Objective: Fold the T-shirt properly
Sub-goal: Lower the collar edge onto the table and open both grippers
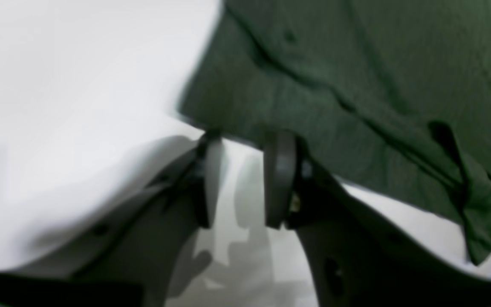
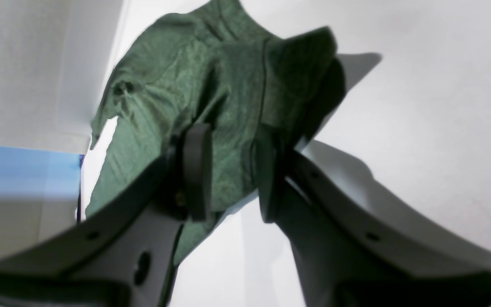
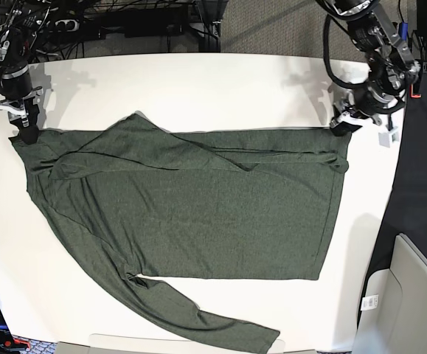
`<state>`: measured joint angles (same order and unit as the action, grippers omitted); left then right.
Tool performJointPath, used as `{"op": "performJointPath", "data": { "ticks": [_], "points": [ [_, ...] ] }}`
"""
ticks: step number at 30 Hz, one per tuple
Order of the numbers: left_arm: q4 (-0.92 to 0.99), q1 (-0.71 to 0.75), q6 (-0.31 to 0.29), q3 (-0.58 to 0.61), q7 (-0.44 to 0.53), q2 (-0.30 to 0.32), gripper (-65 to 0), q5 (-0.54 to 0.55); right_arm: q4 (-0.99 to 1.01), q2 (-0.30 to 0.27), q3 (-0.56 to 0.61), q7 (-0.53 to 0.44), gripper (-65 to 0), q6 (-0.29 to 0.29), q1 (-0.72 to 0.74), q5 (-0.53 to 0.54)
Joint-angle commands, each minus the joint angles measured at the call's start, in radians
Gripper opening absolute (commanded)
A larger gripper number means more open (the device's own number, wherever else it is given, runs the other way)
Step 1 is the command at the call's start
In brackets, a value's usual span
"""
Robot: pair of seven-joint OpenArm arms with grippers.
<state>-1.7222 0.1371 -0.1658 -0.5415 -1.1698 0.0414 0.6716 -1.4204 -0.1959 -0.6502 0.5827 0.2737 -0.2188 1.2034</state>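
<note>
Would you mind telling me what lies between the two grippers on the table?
In the base view, only the T-shirt spans from right gripper to left gripper.

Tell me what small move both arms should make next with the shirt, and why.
Probably close both grippers on the shirt's edge to grasp it. The left gripper stands open at the T-shirt edge, holding nothing; the right gripper is open too, with cloth between its pads but unpinched. One sleeve remains trailing, unfolded, but they likely stay at the shirt's edge next.

1. Left gripper (image 1: pixel 245 179) pointed downward, jaws parted with a clear gap, nothing between the pads.
2. Right gripper (image 2: pixel 230 170) likewise pointed downward, jaws parted, pads (image 2: pixel 196 170) not pressing together.
</note>
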Motion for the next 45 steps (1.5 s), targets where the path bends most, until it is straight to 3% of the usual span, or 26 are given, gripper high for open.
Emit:
{"op": "performJointPath", "data": {
  "ticks": [1,9,22,33,45],
  "points": [
    [0.003,-0.007,-0.005,-0.005,0.003,-0.010,-44.7,0.014,-0.013,-0.015,-0.003,-0.008,-46.5,0.009,0.005,0.014],
    [0.061,-0.043,-0.005,-0.007,0.014,-0.054,-42.9,0.014,-0.013,-0.015,-0.004,-0.008,-46.4,0.009,0.003,0.014],
    [0.201,-0.115,-0.005,-0.007,0.072,-0.050,-43.4,0.014,-0.016,-0.014,-0.009,0.006,-46.4,0.009,-0.023,0.014],
    [0.161,-0.110,-0.007,-0.010,0.063,-0.051,-65.0,0.014,-0.012,-0.012,-0.007,0.024,-46.4,0.009,-0.027,0.014],
    [0.040,-0.054,-0.007,-0.010,0.060,-0.053,-65.0,0.014,0.019,0.023,-0.009,0.053,-46.3,0.008,-0.047,0.013]
  ]
}}
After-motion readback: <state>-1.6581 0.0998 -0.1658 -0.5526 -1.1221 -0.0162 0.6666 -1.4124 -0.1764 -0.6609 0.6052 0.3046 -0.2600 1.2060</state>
